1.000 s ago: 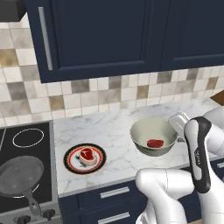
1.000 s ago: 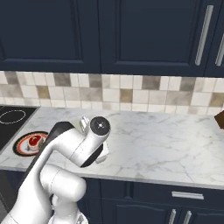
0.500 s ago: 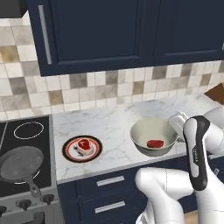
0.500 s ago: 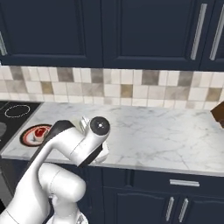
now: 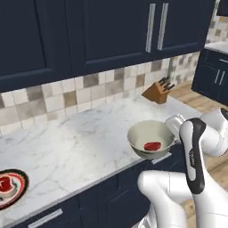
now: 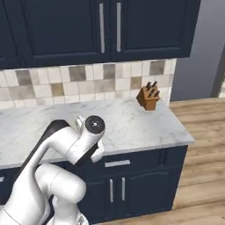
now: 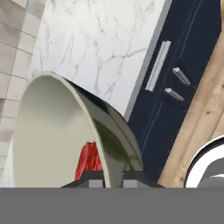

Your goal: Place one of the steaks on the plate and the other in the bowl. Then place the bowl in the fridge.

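Note:
In the left base view my gripper (image 5: 171,130) is shut on the right rim of the bowl (image 5: 150,135), cream inside and grey-olive outside. The bowl hangs at the counter's front edge, partly past it. One red steak (image 5: 152,145) lies in the bowl. In the hand view the bowl (image 7: 57,135) stands on edge, its rim pinched between my gripper's (image 7: 114,178) two dark tips, with the steak (image 7: 89,159) low inside. The plate (image 5: 18,192) sits at the far left of the counter with the other steak (image 5: 4,183) on it. The fridge is out of view.
A wooden knife block (image 5: 158,91) (image 6: 148,96) stands at the back of the marble counter (image 5: 75,147) near its right end. Navy wall cabinets (image 5: 111,31) hang above, navy drawers below. Wood floor (image 6: 197,145) lies right of the counter's end.
The whole picture has shifted: the base has driven right along the counter, so the stove and pan have left view and the knife block has come in. The bowl stays in my gripper.

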Robot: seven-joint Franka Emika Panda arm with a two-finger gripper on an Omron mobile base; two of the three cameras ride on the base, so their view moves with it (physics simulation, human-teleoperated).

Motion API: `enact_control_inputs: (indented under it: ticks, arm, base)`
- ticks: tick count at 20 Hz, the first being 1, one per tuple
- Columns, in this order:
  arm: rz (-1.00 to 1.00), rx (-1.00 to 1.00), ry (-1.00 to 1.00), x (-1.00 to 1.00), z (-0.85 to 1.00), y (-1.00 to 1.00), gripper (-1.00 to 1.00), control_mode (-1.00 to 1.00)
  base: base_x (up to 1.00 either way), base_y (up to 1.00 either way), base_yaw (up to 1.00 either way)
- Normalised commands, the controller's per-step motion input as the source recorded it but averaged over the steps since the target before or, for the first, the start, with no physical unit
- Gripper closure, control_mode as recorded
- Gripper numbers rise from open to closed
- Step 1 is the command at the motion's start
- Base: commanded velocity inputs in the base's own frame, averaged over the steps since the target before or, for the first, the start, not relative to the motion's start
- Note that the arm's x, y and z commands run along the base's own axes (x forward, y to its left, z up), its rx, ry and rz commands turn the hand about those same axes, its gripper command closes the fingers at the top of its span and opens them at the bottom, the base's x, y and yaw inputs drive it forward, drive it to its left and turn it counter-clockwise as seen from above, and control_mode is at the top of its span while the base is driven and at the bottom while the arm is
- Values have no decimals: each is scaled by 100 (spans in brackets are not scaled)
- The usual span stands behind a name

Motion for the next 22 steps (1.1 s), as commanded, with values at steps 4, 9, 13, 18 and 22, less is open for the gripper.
enact_control_inputs:
  ticks: [4, 9, 13, 18, 22]
  arm:
    - [0, 0, 0, 0, 0, 0, 100, 100]
    - [0, 0, 0, 0, 0, 0, 100, 100]
    - [0, 0, 0, 0, 0, 0, 100, 100]
    - [0, 0, 0, 0, 0, 0, 100, 100]
    - [0, 0, 0, 0, 0, 0, 100, 100]
  base:
    - [5, -76, -82]
    - [3, -57, -87]
    - [1, -49, -90]
    - [15, -35, -87]
    - [57, -8, -73]
